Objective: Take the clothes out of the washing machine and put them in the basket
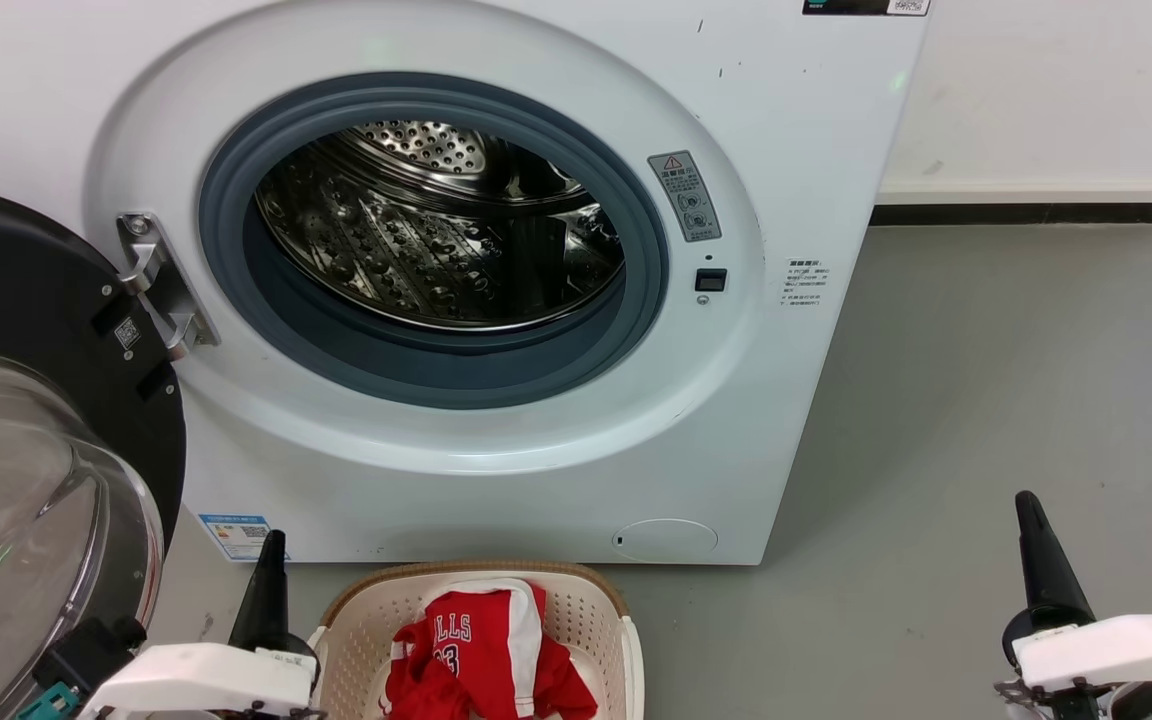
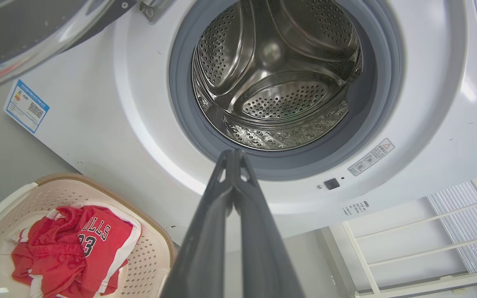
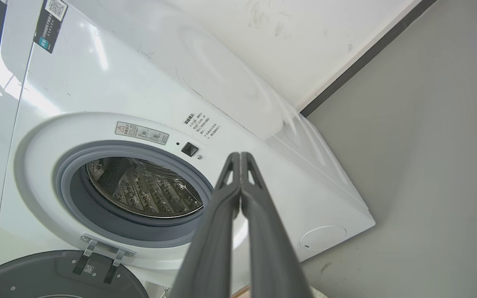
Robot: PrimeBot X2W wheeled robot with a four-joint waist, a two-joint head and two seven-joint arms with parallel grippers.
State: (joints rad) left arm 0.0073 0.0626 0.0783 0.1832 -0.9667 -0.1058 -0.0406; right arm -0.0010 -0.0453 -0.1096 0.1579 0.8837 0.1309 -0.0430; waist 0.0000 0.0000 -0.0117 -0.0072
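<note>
Clothes (image 1: 536,690) lie bunched in the basket (image 1: 581,615), red with white trim. The jersey (image 1: 461,630) on top shows white lettering and a number (partly folded under, so not fully readable). The basket sits on the floor (image 1: 986,380) just in front of the washing machine (image 1: 496,480).

The left gripper (image 1: 273,540) stands just beside the basket's left side, pointing up. In the left wrist view its two dark fingers are pressed together at the tips with nothing between them. The right gripper (image 1: 1026,505) is well apart to the right, above the floor. The right wrist view shows its fingers likewise pressed together and holding nothing.

Beyond them the machine's door (image 1: 36,300) is swung wide open to the left on its hinge, its glass bulging toward the camera. A blue sticker (image 1: 236,535) sits low on the machine's front at the left. A grey rubber gasket (image 1: 436,375) rings the round opening, and behind it is the shiny perforated steel drum (image 1: 436,240). Farthest back, a white wall (image 1: 1036,90) meets the floor at a dark skirting strip.
</note>
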